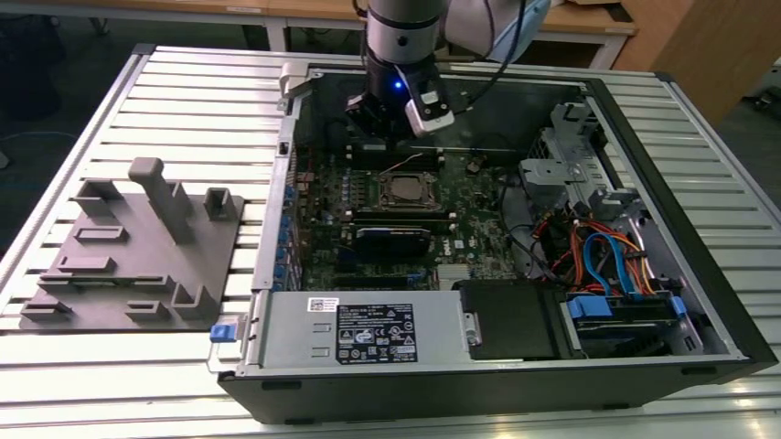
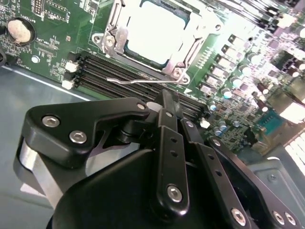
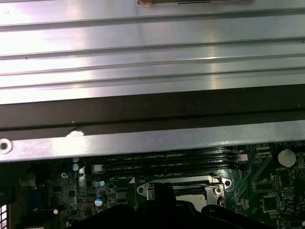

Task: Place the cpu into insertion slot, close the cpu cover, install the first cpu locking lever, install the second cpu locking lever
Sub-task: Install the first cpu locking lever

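The cpu (image 2: 151, 29) lies in the insertion slot (image 1: 407, 190) on the green motherboard, its silvery top showing through the window of the cpu cover (image 2: 113, 34). The cover lies flat over it. A thin wire locking lever (image 2: 138, 81) runs along the socket's edge beside the memory slots, its hooked end free. My gripper (image 2: 164, 98) hangs just short of that lever, fingers pressed together with nothing between them. In the exterior view the gripper (image 1: 388, 146) is above the far side of the socket. In the first wrist view the gripper (image 3: 164, 191) stands dark in front of the socket (image 3: 190, 187).
Black memory slots (image 2: 107, 71) run beside the socket, with a coin battery (image 2: 21, 29) nearby. The case wall (image 3: 152, 138) rises behind the board. A power supply (image 1: 366, 334) and drive cage with cables (image 1: 610, 265) fill the near side. A grey fixture plate (image 1: 134, 247) lies at the exterior view's left.
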